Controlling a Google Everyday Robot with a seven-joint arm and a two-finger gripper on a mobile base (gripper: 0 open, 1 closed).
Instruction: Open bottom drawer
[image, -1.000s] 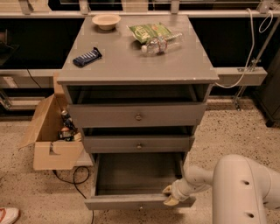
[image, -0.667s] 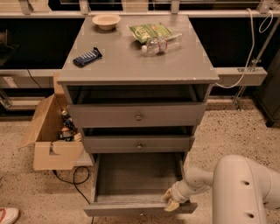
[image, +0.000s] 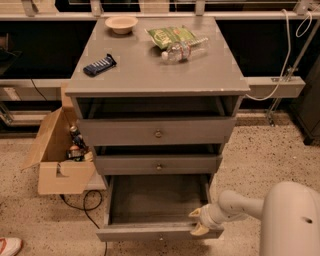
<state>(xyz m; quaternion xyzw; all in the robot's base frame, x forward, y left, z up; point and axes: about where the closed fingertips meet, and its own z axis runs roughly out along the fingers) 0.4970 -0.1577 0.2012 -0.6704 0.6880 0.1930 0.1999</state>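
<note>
The bottom drawer (image: 150, 232) of the grey cabinet is pulled far out toward the camera, and its grey inside (image: 155, 200) is empty. Its knob is visible from this angle. My gripper (image: 198, 222) comes in from the lower right and is at the right end of the drawer's front panel. One cream fingertip (image: 196, 214) is inside the drawer above the panel's top edge and the gripper is opening, no longer closed on the panel. The middle drawer (image: 157, 164) and top drawer (image: 157, 132) are partly open.
My white arm (image: 290, 220) fills the lower right. An open cardboard box (image: 55, 160) and a black cable (image: 85, 205) lie left of the cabinet. On the cabinet top are a bowl (image: 121, 23), a green bag (image: 170, 36), a bottle (image: 182, 50) and a blue bar (image: 99, 65).
The gripper and the drawer front have shifted only slightly. The drawer stays pulled out and nothing else has moved.
</note>
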